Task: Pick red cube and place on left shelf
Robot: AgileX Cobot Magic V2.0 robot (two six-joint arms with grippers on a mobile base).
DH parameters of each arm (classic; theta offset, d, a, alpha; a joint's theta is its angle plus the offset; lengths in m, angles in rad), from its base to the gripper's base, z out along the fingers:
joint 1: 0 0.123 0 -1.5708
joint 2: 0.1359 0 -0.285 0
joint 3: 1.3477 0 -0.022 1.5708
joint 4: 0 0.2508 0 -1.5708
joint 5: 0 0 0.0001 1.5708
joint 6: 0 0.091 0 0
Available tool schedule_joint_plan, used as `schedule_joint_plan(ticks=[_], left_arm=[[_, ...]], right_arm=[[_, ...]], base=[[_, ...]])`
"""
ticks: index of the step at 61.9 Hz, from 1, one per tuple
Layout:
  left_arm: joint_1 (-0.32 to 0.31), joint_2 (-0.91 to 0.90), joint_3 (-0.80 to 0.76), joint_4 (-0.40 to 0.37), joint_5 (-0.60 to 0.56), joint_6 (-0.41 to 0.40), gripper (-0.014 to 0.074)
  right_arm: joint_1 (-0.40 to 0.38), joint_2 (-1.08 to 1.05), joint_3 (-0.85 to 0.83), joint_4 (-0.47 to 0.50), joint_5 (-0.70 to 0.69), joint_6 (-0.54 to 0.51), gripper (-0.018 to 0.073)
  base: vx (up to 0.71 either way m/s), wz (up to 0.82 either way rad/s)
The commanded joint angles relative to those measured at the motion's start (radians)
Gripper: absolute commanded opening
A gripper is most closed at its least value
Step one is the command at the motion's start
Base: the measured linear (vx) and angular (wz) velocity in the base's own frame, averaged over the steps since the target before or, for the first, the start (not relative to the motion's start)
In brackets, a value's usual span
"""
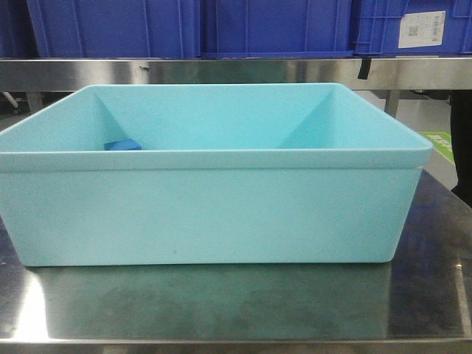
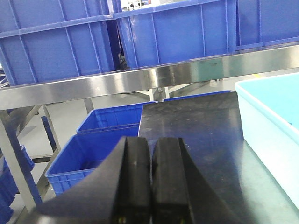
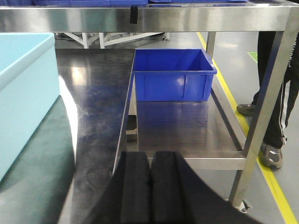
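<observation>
Left gripper (image 2: 150,151): black pads pressed together with nothing between them. It hangs over the left end of the table (image 2: 196,126), outside the bin (image 2: 271,116), and faces the shelf.
Right gripper (image 3: 149,161): pads also pressed together and empty. It hangs at the table's right edge, with the bin's wall to its left.
Why shut and apart: by my reading, no grasp has begun. Both grippers sit outside the bin, which leaves its open top free.
Bin (image 1: 214,214): pale turquoise and open-topped, it rests on the steel table between the two grippers. Its tall near wall hides most of its floor from the front view.
Blue block (image 1: 122,144): small, it lies inside the bin near the left wall and shows just above the near rim.
Red cube: not visible in any view. It is likely low inside the bin behind the near wall, but I cannot tell.
Shelf (image 2: 140,79): a flat steel rail runs behind the bin. Large blue crates (image 2: 56,46) stand on the tier above it, and more sit lower down on the left.
Right side: one blue crate (image 3: 173,77) sits on a low steel tier. A person's legs (image 3: 275,93) stand beside a post.
Next, as a judgement: a gripper must spread, reach down into the bin and find the cube. Then it must lift the cube clear of the wall before swinging left.
</observation>
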Motion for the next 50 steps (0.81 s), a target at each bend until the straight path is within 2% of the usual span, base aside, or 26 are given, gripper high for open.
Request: schedule_joint_plan(ticks=[1, 6, 47, 50], left_arm=[[-0.005, 0.004, 0.022, -0.005, -0.09, 0.001, 0.0106], [-0.005, 0.004, 0.022, -0.005, -0.09, 0.001, 0.0106], [-0.005, 0.004, 0.022, -0.005, -0.09, 0.001, 0.0106], [-0.005, 0.004, 0.022, -0.005, -0.09, 0.001, 0.0106]], right_arm=[[-0.006, -0.018, -0.025, -0.063, -0.074, -0.005, 0.0057], [-0.006, -0.018, -0.025, -0.1, -0.074, -0.005, 0.0057], [-0.006, -0.018, -0.025, -0.104, -0.099, -0.005, 0.0057], [-0.006, -0.018, -0.025, -0.126, -0.102, -0.009, 0.0057]], base=[[0.0, 0.0], [0.0, 0.0], [0.0, 0.0], [0.0, 0.0]])
